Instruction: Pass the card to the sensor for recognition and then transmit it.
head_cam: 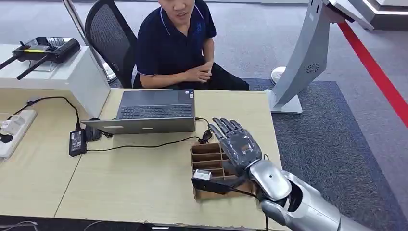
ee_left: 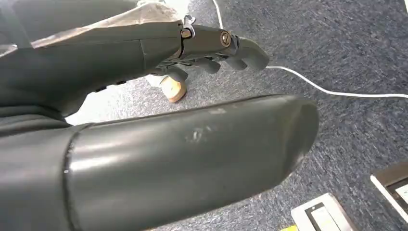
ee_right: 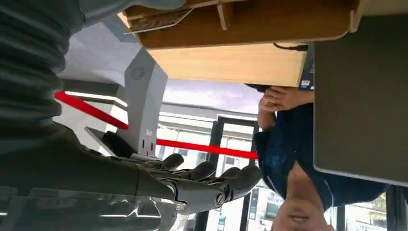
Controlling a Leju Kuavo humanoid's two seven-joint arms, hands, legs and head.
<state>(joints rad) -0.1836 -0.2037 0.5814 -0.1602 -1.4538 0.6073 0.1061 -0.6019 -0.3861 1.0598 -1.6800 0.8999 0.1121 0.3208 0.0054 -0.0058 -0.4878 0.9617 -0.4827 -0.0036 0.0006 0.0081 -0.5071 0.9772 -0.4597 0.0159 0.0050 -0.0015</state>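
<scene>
My right hand (head_cam: 238, 144) hovers flat over a wooden slotted box (head_cam: 208, 161) on the table's right side, its fingers spread and pointing away from me, with nothing in them. In the right wrist view the same fingers (ee_right: 207, 183) stretch out empty and the wooden box (ee_right: 250, 24) lies close by. I cannot make out a card in the slots. A white kiosk stand (head_cam: 308, 57) rises on the carpet past the table's right edge. My left hand (ee_left: 211, 48) hangs over the grey carpet, fingers loose and holding nothing.
An open laptop (head_cam: 154, 113) sits mid-table with a person (head_cam: 175, 43) seated behind it, hands folded. A black cable (head_cam: 144, 144) runs from the laptop toward the box. A power adapter (head_cam: 77, 142) and a power strip (head_cam: 14, 130) lie at the left.
</scene>
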